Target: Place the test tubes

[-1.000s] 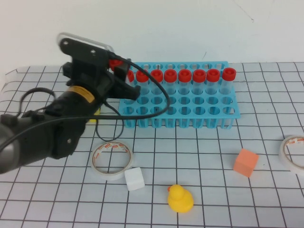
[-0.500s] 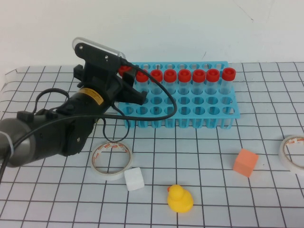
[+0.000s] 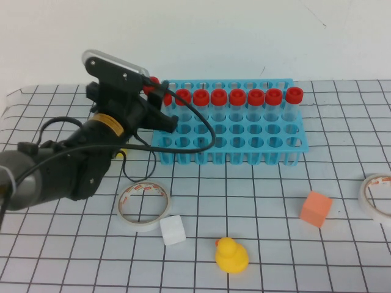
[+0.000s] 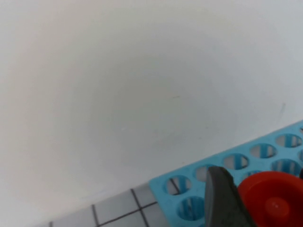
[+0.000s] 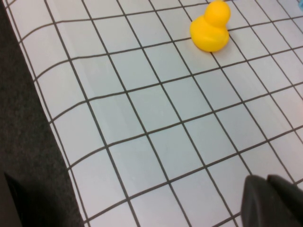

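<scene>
Tube (image 4: 274, 201) clamped in your left tool (image 3: 160, 101) is hovering far-left over rack (image 3: 244, 131); tilt's risking jamming. Right tool (image 5: 267, 201) is idling clenched well away from duck (image 5: 210, 28).

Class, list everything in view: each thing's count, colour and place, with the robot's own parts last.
rack: one, blue, back centre of mat
test tubes: seven clear of the arm, red-capped, upright in rack's back row
held tube: one, red-capped, at rack's left end
tape rolls: two, white, front left and right edge
cube: one, white, beside front-left roll
block: one, orange, front right
duck: one, yellow, front centre
mat: one, white with black grid, under everything
left pincer: one, black, shut on held tube at rack's left end
right pincer: one, dark, shut, out of high view, well away from duck
</scene>
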{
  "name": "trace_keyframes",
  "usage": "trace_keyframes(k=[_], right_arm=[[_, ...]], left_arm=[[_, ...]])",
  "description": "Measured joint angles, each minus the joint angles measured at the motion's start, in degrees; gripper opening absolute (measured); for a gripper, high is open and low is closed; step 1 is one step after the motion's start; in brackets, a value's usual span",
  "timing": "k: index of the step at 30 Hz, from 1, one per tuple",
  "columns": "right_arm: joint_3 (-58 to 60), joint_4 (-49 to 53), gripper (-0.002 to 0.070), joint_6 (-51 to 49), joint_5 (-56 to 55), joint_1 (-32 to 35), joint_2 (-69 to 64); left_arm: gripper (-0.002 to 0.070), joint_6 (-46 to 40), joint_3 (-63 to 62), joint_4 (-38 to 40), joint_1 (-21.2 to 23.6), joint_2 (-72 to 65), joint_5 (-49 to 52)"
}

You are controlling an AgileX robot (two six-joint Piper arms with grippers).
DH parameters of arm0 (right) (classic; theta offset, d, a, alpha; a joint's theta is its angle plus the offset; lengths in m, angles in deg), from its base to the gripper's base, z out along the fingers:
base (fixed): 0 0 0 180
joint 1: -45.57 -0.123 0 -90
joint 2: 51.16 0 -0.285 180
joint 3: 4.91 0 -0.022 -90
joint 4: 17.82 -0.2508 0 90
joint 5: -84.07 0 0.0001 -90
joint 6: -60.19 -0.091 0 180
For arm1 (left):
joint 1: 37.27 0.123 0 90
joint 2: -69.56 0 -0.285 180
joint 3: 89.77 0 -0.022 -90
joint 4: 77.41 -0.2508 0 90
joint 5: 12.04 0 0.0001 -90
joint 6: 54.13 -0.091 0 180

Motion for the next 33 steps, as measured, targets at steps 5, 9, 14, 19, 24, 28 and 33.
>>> trace_keyframes(k=[5,9,14,19,24,28,33], right_arm=[[0.0,0.0,0.0,0.0,0.0,0.0,0.0],[0.0,0.0,0.0,-0.09,0.0,0.0,0.0],[0.0,0.0,0.0,-0.09,0.0,0.0,0.0],[0.0,0.0,0.0,-0.09,0.0,0.0,0.0],[0.0,0.0,0.0,-0.09,0.0,0.0,0.0],[0.0,0.0,0.0,-0.09,0.0,0.0,0.0],[0.0,0.0,0.0,-0.09,0.0,0.0,0.0]], left_arm=[[0.0271,2.74,-0.13,-3.11,0.0,-1.49,-0.94],[0.0271,3.42,-0.36,-3.32,0.0,-1.47,-0.47],[0.0271,1.77,-0.5,-3.21,0.0,-1.47,-0.11],[0.0271,1.19,-0.5,-3.21,0.0,-1.5,0.67],[0.0271,1.11,-0.5,-3.21,0.0,-1.86,2.61],[0.0271,1.11,-0.5,-3.36,0.0,-2.0,2.88],[0.0271,1.06,-0.5,-4.43,0.0,-2.56,2.54]])
